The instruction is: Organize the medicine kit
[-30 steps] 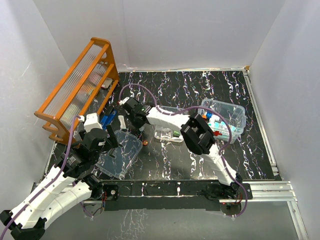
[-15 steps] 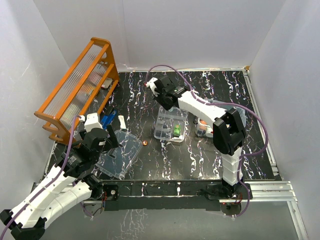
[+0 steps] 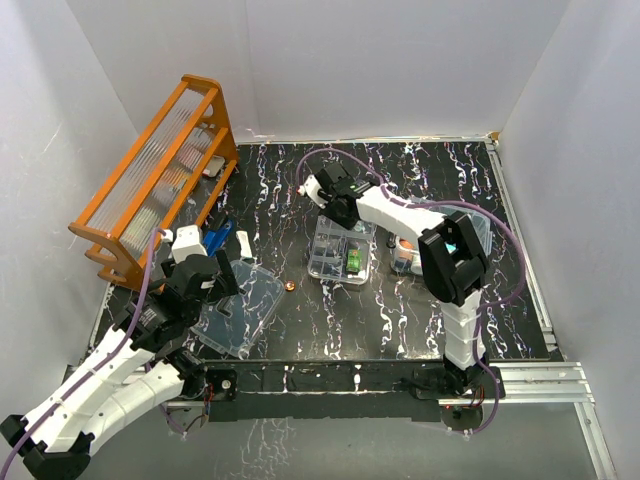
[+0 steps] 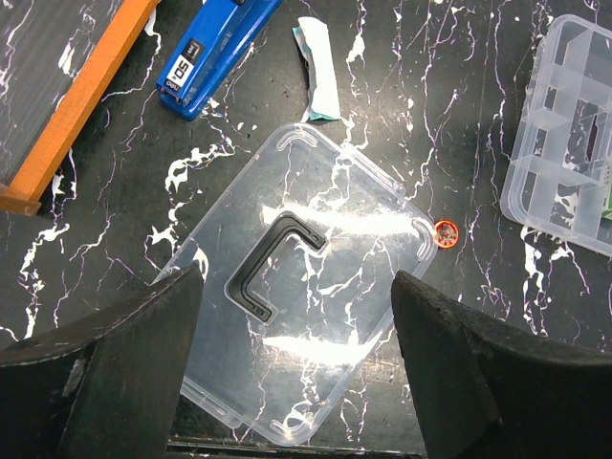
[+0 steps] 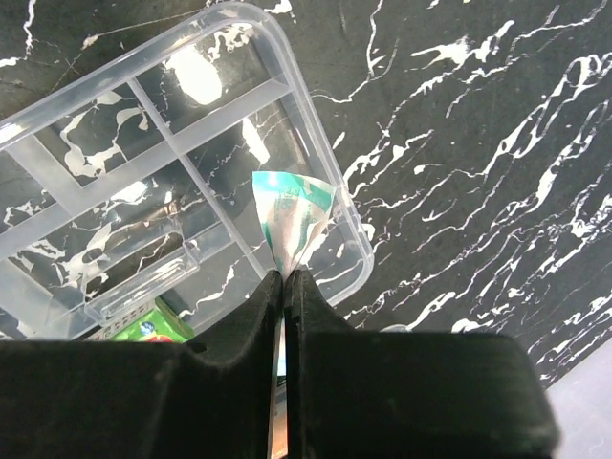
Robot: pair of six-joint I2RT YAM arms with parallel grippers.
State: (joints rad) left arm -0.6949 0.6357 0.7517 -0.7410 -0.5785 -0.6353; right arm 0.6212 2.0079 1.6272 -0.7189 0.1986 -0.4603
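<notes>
White walls stand around a black table (image 3: 400, 320) with white streaks on it. At the far left, a big orange rack (image 3: 150, 190) with clear ribbed sides leans back toward the wall.

The clear box (image 3: 482, 236) of the medicine kit sits on the right side of the table. The right arm covers part of it. Some small things lie inside, but they are too small to name.

The lid (image 4: 354, 316) lies flat on the table near the left front, well apart from the box. It is clear, and its dark handle (image 4: 273, 263) faces up. The left gripper (image 4: 292, 296) hangs over the lid. Its two fingers are spread wide and there is nothing between them.

The tray (image 3: 340, 250) rests on the table in the middle, between the lid and the box. It is clear and split into little rooms. A small green box (image 5: 148, 330) sits in one of them.

The right gripper (image 5: 285, 277) is over the far corner of the tray. Its fingers are pressed together on a green and white packet (image 5: 292, 215). The packet pokes out over a corner room of the tray. I cannot tell if it touches the tray.

A blue stapler (image 4: 215, 53) lies near the foot of the rack. A second packet (image 4: 320, 67) lies just beside it, close to the far edge of the lid. A tiny orange dot (image 4: 446, 232) sits right by the lid's corner.
</notes>
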